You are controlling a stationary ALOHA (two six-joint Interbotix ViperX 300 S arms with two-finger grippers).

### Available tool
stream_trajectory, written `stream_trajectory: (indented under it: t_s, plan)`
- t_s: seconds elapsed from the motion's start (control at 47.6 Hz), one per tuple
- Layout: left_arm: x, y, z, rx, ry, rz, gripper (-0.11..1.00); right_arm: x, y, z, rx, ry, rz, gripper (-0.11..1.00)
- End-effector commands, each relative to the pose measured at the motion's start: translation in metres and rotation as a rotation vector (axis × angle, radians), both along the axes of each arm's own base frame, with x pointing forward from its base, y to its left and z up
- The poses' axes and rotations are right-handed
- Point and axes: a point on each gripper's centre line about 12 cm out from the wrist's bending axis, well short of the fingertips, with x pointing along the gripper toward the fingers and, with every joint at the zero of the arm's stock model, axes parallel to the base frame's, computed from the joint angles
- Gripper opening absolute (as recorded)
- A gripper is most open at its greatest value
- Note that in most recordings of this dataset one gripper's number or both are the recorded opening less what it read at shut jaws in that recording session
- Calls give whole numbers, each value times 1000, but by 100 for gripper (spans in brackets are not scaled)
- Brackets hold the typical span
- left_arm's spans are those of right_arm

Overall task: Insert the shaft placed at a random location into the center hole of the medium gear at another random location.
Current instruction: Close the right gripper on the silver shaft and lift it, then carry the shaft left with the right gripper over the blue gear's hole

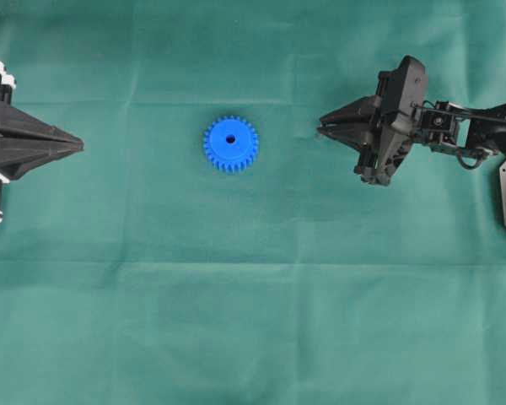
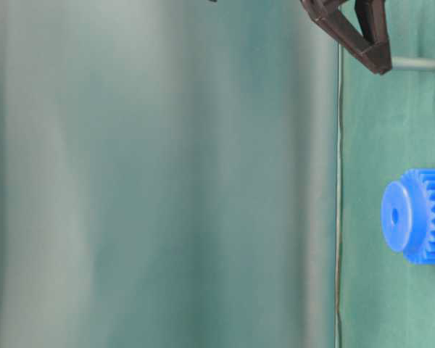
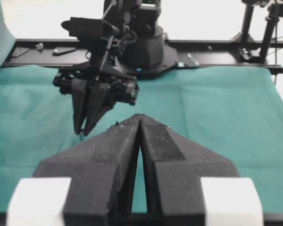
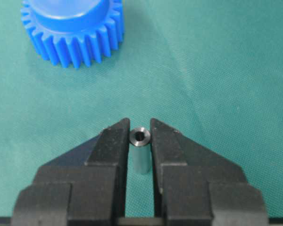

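Shaft (image 4: 140, 153) is standing clamped between the right claw (image 4: 139, 126) fingertips, well apart from the medium gear (image 4: 71, 29).

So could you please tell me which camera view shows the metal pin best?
The right wrist view: the pin stands between the right arm's jaws, its hollow top plain. The table-level view shows it sticking out past one finger. Overhead and in the left wrist view, I cannot make it out.
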Motion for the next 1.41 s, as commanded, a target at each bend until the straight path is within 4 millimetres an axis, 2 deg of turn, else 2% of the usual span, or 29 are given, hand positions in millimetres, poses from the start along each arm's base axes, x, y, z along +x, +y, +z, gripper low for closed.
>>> stream_trajectory:
  t_s: [0.0, 0.357, 0.84, 1.05, 1.385]
  plan:
    - [3, 0, 9, 0, -21, -2, 0, 4, -2, 19, -6, -56, -5, 13]
    - [3, 0, 9, 0, -21, 0, 0, -2, 1, 69, -15, -79, 4, 13]
    - [3, 0, 9, 0, -20, -2, 0, 7, 0, 71, -13, -60, 12, 13]
    - [3, 0, 9, 2, -20, -2, 0, 31, 3, 74, -14, -69, 38, 13]
    - [3, 0, 7, 0, -5, -2, 0, 90, 2, 82, -29, -91, 79, 13]
